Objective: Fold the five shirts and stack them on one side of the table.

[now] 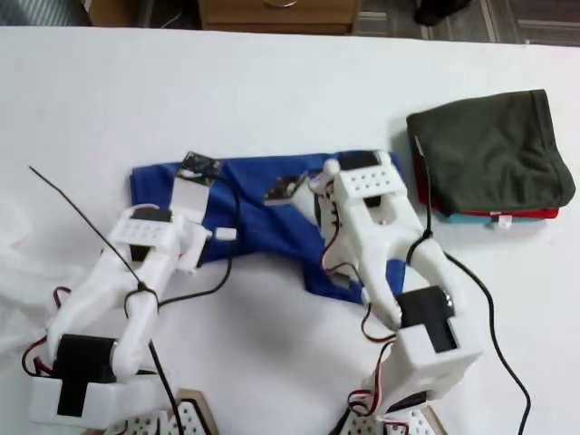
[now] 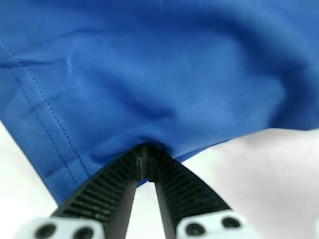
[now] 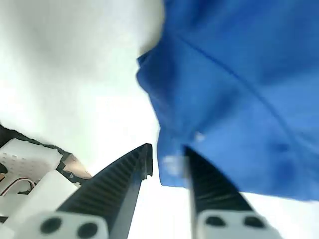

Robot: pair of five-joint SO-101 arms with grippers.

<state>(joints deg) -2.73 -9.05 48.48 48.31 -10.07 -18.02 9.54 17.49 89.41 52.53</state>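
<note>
A blue shirt (image 1: pixel 272 231) lies spread and rumpled in the middle of the white table (image 1: pixel 272 91). My left gripper (image 1: pixel 198 172) is over its left part, and in the left wrist view the gripper (image 2: pixel 144 160) is shut on a fold of the blue shirt (image 2: pixel 164 74). My right gripper (image 1: pixel 288 188) is above the shirt's right part. In the right wrist view this gripper (image 3: pixel 165 154) is open, with a corner of the blue shirt (image 3: pixel 239 89) lying between its fingertips. At the right edge sits a folded stack: a dark green shirt (image 1: pixel 489 149) over a red one (image 1: pixel 489 214) and a teal one (image 1: pixel 458 218).
Both arm bases stand at the table's near edge, with black cables (image 1: pixel 82 217) trailing over the surface. Wooden furniture (image 1: pixel 272 11) stands behind the far edge. Something pale and crumpled (image 1: pixel 18 254) lies at the left edge.
</note>
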